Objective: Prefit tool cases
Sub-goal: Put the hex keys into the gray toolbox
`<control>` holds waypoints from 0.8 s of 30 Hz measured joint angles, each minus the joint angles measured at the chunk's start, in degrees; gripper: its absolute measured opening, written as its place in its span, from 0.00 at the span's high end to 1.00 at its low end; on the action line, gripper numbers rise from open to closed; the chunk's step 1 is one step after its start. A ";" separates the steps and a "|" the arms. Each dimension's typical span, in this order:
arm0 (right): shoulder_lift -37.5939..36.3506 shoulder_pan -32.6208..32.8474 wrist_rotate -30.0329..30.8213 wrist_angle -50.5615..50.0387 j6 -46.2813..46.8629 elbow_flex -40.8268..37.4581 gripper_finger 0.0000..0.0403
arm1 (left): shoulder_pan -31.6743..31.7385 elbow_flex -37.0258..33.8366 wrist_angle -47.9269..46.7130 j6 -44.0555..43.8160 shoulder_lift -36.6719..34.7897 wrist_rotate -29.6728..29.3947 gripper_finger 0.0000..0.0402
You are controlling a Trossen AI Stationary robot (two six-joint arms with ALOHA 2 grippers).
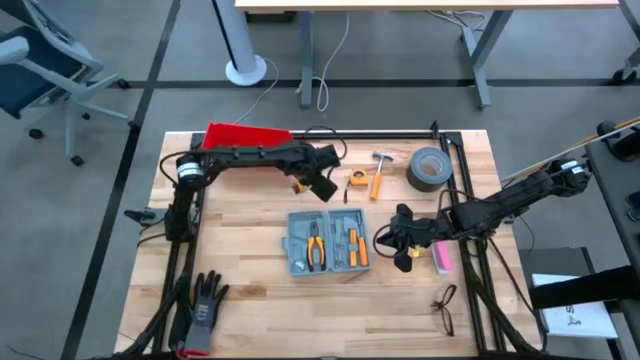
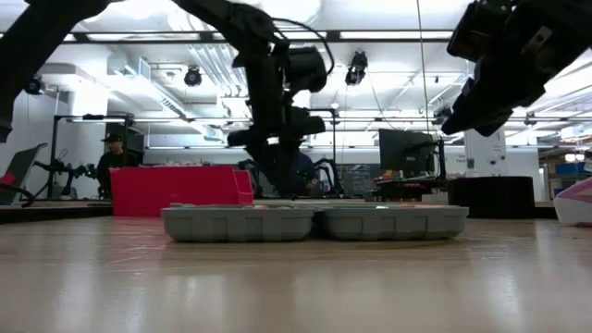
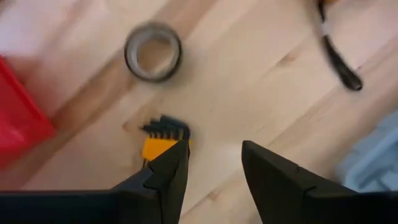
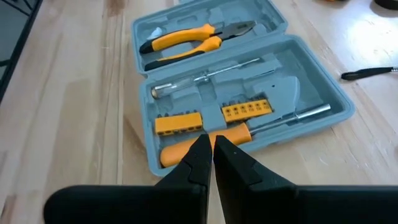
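Grey-blue and lying open flat near the middle of the wooden table, the tool case shows both halves from above, while the low view gives only its outer walls and hides everything inside. My right wrist camera fills that in: pliers with yellow handles in one half, a yellow bit holder and a yellow-handled screwdriver in the other. My right gripper hangs just beside the case, fingers pressed together on nothing. My left gripper hovers apart from the case, near the red bin, fingers parted and empty; its wrist camera shows a yellow hex key set below them. Only the high view takes in the hammer, glove and glasses.
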 joint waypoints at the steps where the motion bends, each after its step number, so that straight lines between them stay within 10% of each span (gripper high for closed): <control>1: 0.00 0.00 0.02 -0.08 0.01 0.00 0.99 | 0.60 -0.49 0.02 -0.13 0.00 1.10 0.61; 24: 0.00 0.13 0.04 0.25 -0.22 0.00 0.99 | 8.47 -6.22 4.58 1.70 0.59 9.44 0.33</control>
